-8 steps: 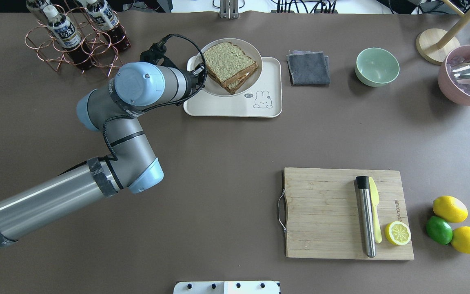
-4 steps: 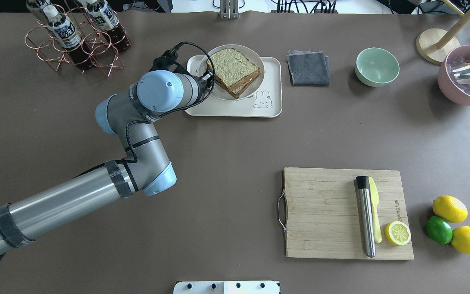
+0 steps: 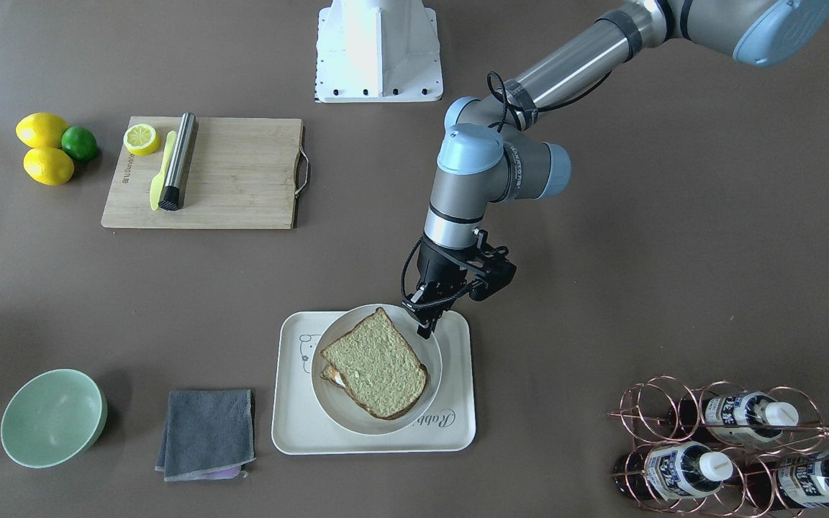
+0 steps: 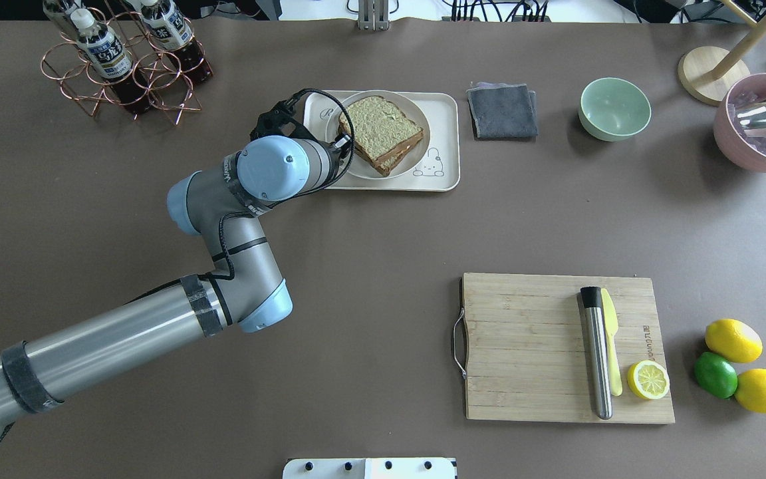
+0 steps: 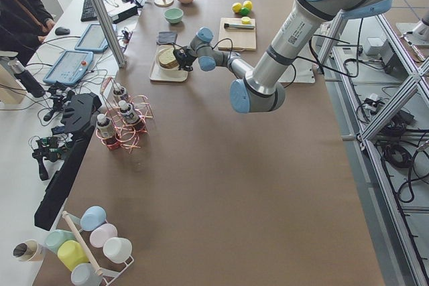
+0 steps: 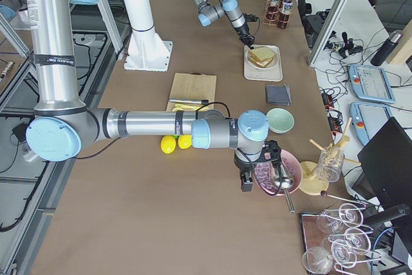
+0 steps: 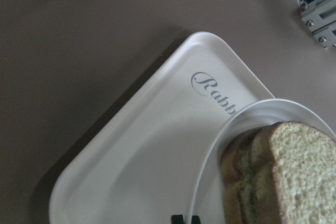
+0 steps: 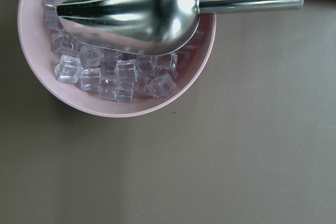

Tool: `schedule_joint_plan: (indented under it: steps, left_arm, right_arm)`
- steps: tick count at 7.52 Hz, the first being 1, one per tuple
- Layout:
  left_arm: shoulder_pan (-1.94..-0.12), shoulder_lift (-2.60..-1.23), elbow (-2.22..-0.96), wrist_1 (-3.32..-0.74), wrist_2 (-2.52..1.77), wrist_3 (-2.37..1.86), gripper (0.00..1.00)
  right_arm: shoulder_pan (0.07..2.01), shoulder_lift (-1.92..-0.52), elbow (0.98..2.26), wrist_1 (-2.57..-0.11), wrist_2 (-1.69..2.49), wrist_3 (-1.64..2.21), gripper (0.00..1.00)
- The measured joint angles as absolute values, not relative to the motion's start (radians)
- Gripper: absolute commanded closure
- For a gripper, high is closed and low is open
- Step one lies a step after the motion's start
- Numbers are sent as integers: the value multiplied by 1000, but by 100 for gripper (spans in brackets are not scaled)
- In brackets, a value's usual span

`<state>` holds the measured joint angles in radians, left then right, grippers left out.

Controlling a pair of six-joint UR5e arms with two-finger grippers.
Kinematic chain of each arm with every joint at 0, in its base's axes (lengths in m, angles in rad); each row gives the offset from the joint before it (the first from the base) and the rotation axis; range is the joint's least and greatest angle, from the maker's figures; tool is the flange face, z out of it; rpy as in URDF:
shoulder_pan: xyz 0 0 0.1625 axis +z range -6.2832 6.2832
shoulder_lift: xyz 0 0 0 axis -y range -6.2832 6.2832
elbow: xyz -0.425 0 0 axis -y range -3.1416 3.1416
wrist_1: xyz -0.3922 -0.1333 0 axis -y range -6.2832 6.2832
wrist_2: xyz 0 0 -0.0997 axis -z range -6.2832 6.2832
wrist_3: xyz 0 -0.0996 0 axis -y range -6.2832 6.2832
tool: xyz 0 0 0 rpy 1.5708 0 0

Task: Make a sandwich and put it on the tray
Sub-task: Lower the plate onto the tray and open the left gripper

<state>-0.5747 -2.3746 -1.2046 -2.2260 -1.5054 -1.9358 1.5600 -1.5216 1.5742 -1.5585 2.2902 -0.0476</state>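
The sandwich (image 3: 378, 363), two greenish-tan slices with brown crust, lies on a round white plate (image 3: 335, 406). The plate is being lowered onto the cream tray (image 3: 292, 424) with its bunny drawing and "Rabbit" script. All also show in the overhead view: the sandwich (image 4: 380, 130), the plate (image 4: 419, 143) and the tray (image 4: 446, 110). My left gripper (image 3: 425, 329) is shut on the plate's rim at the edge nearest the robot. In the left wrist view its fingertips (image 7: 181, 219) are close together by the plate rim (image 7: 220, 145). My right gripper (image 6: 244, 181) hovers beside the pink ice bowl (image 8: 115, 103). I cannot tell whether it is open or shut.
A metal scoop (image 8: 131, 9) lies in the ice bowl. A grey cloth (image 4: 503, 110) and a green bowl (image 4: 614, 108) lie right of the tray, a copper bottle rack (image 4: 124, 66) to its left. The wooden cutting board (image 4: 529, 346) holds a muddler, knife and half lemon.
My left arm brought the plate with the sandwich from over the tray's far edge inward and down. The plate is still being lowered onto the tray.
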Motion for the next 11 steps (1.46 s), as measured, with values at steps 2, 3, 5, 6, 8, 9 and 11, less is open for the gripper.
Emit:
schedule_joint_plan:
  steps: [2,3,5,6,8,9,11]
  left_arm:
    - [-574,-2376,-1190,-2228,-1490,-1915,100]
    - [-574,-2376,-1187,-2229,-1485,-1903,100]
    - [-573,-2376,-1187,-2231,-1482,-1893,45]
    - [-572,-2375,-1187,-2232,-1481,-1890,42]
    - [-573,-2375,-1188,-2232,-1480,-1886,2]
    - [-574,-2374,-1190,-2232,-1481,-1884,2]
    - [-593,-2371,-1219,-2229,-1492,-1857,2]
  right_arm:
    - [1560,-1518,1574,-1559,2290,-48,1]
    - [1560,-1516,1574,-1559,2290,-48,0]
    - [1560,-1513,1574,-1559,2290,-48,1]
    - [1560,-1512,1574,-1559,2290,-48,1]
    - [1559,-1507,1571,-1559,2289,-48,0]
    - [1559,-1504,1569,-1559,2289,-48,1]
    - [1559,-1501,1568,-1559,2290,-47,1]
